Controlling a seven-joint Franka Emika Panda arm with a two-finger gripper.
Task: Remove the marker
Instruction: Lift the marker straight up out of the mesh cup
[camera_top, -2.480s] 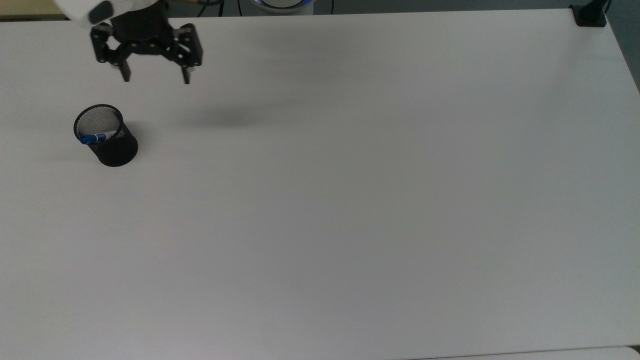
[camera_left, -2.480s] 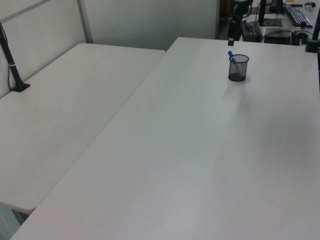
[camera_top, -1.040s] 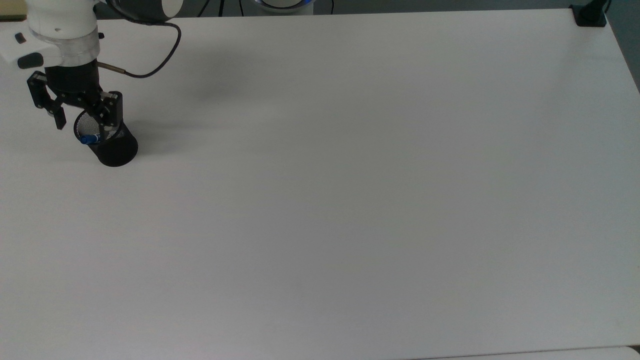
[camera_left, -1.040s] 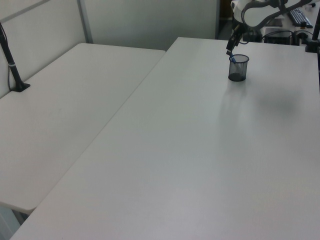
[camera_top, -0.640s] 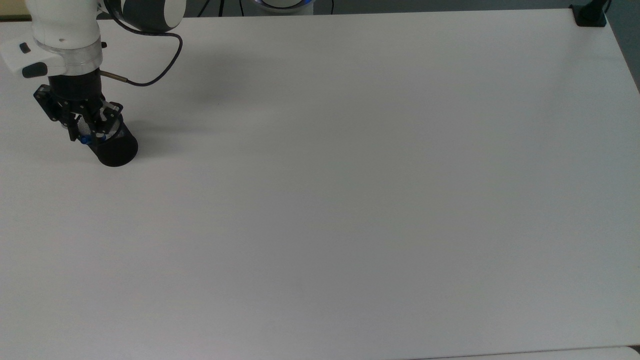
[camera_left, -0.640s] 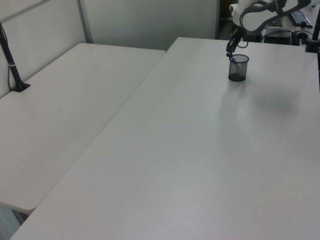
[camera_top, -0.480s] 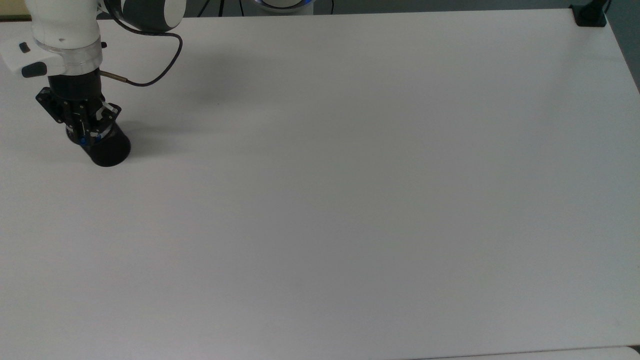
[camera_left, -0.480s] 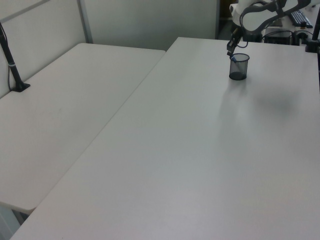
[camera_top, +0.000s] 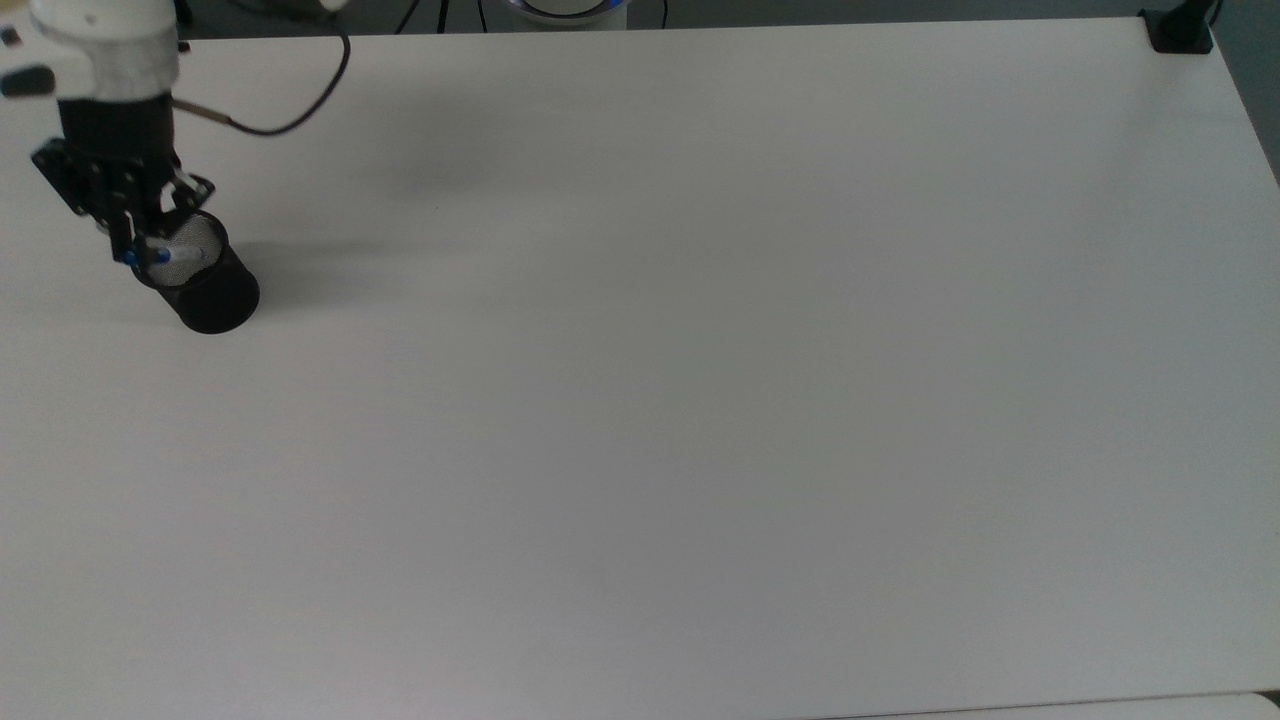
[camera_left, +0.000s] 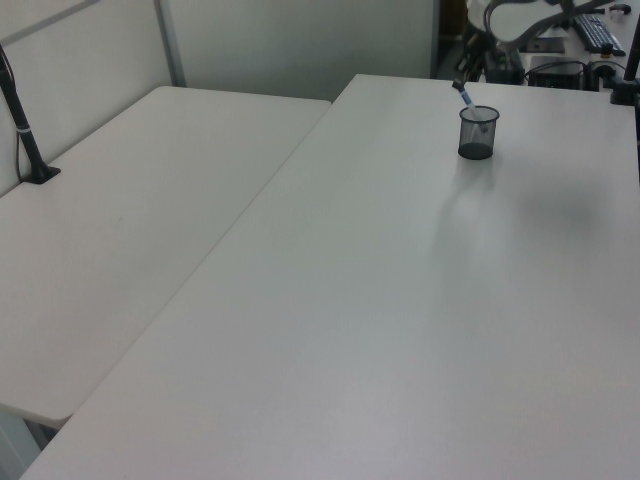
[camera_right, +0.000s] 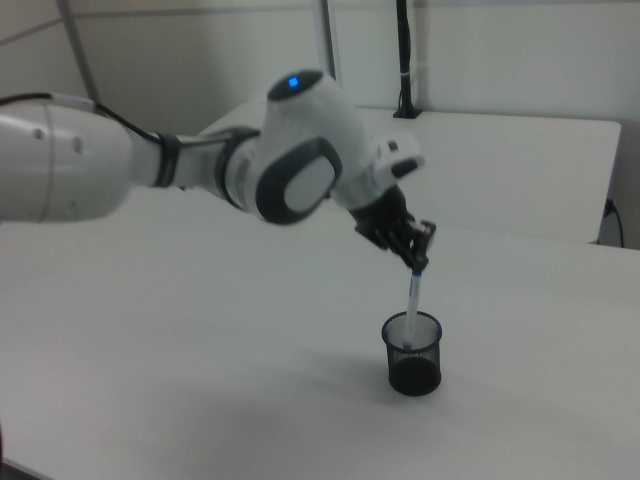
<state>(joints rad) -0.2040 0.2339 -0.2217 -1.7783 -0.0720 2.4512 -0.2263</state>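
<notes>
The marker (camera_top: 165, 257) has a white barrel and a blue cap. It stands tilted with its lower part inside the black mesh cup (camera_top: 212, 297) at the top view's far left. My gripper (camera_top: 132, 250) is shut on the marker's blue top, just above the cup's rim. In the right view the gripper (camera_right: 417, 263) holds the marker (camera_right: 411, 303) nearly upright, its lower end still below the rim of the cup (camera_right: 412, 355). In the left view the marker (camera_left: 465, 99) sticks out above the cup (camera_left: 477, 133) at the far end of the table.
The white table (camera_top: 700, 400) stretches wide to the top view's right of the cup. A black clamp (camera_top: 1180, 30) sits at its far right corner. A second white table (camera_left: 120, 230) adjoins it on the left view's left, with a black post (camera_left: 25, 130).
The gripper came down from open above the table, shut on the marker's top and rose, drawing the marker partly out. The cup shifted slightly toward the top view's left.
</notes>
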